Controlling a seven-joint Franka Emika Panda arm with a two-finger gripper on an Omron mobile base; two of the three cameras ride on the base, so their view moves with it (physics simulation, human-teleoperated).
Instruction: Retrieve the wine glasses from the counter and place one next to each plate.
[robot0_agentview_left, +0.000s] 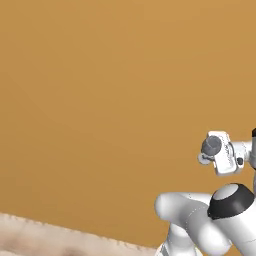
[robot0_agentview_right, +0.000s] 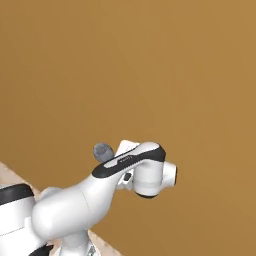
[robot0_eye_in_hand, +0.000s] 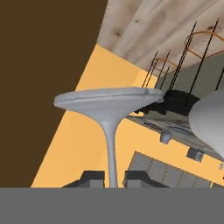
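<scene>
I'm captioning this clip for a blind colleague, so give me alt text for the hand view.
A grey wine glass is held by its thin stem between the gripper fingertips, its flat round part spreading wide across the middle of the tilted picture. Behind it are an orange wall, a wood-plank surface and black wire-legged stools.

Strip of pale mottled plank floor at 7 o'clock in the left base view. In the hand view, plank floor at 12 to 1 o'clock, bearing black stools at 2 to 3 o'clock.
</scene>
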